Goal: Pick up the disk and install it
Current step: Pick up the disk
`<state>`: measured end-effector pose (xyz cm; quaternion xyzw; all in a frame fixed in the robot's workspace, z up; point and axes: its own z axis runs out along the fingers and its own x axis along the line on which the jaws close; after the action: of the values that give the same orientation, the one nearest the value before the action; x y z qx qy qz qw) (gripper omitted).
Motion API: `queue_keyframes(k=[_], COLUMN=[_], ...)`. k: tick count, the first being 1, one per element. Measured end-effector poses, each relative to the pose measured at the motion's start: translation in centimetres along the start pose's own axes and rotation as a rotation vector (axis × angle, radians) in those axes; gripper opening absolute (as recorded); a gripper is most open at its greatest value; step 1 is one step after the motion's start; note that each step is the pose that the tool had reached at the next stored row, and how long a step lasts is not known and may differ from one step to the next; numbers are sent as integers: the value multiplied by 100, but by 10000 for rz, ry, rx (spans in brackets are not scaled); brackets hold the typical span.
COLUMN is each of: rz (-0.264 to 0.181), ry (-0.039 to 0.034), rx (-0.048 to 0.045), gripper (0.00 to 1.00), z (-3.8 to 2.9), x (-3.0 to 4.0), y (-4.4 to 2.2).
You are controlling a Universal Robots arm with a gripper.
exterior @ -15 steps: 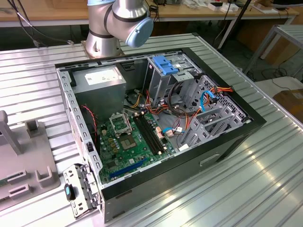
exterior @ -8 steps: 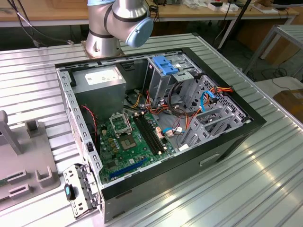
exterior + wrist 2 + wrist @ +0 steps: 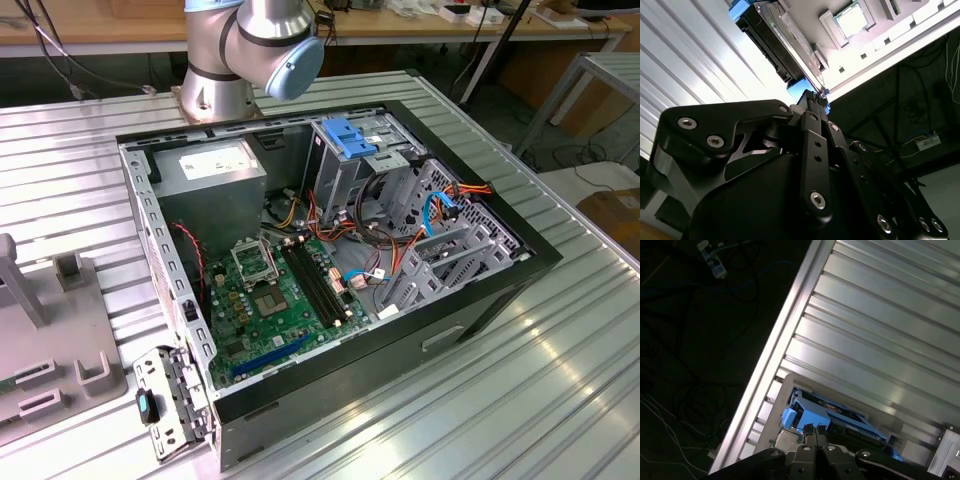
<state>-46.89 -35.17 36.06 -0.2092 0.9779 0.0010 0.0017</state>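
We're seeing the disk lying in a pale grey holder near the edge of the ribbed metal table, its dark body edged with a bright blue rail. The gripper is sitting right at that rail, fingers drawn together and, as far as we can tell, pinching it. Over in the exterior view, the open computer case is holding a green motherboard, loose cables and a metal drive cage.

Dark disk with bright blue carrier rail, flat in a pale fixture near the ribbed table's edge
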Motion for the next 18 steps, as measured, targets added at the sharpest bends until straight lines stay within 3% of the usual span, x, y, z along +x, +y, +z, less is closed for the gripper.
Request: queue_keyframes(k=[4, 18], rz=[-129, -1199], ry=[0, 1], rx=[0, -4], gripper=[11, 11], z=[0, 0], x=[0, 0], y=[0, 0])
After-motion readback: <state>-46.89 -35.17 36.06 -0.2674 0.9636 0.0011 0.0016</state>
